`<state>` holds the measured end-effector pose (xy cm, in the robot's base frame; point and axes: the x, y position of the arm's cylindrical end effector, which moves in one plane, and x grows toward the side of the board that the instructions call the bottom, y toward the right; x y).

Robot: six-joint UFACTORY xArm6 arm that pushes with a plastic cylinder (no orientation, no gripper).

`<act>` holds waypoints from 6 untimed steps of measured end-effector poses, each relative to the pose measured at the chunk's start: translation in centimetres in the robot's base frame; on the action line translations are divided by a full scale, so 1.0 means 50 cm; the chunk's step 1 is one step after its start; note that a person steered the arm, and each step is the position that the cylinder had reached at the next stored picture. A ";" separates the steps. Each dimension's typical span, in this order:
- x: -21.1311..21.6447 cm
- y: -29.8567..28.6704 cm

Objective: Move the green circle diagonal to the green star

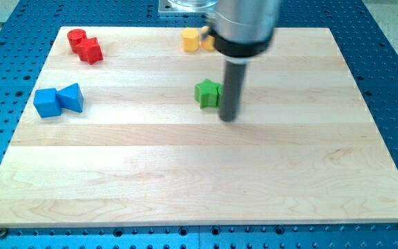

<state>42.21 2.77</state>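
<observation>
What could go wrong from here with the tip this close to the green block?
1. My tip sits right against the view's right side of the green star-shaped block; any push toward the view's left would shift the reference block itself.
2. The green circle is only partly visible; the rod hides the rest of it, so its exact position cannot be confirmed.
3. The yellow blocks sit near the wooden board's top edge under the arm; a sweep there could knock them off.
</observation>
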 end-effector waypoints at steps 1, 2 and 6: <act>-0.092 -0.125; -0.193 -0.115; 0.022 0.023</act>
<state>43.29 3.94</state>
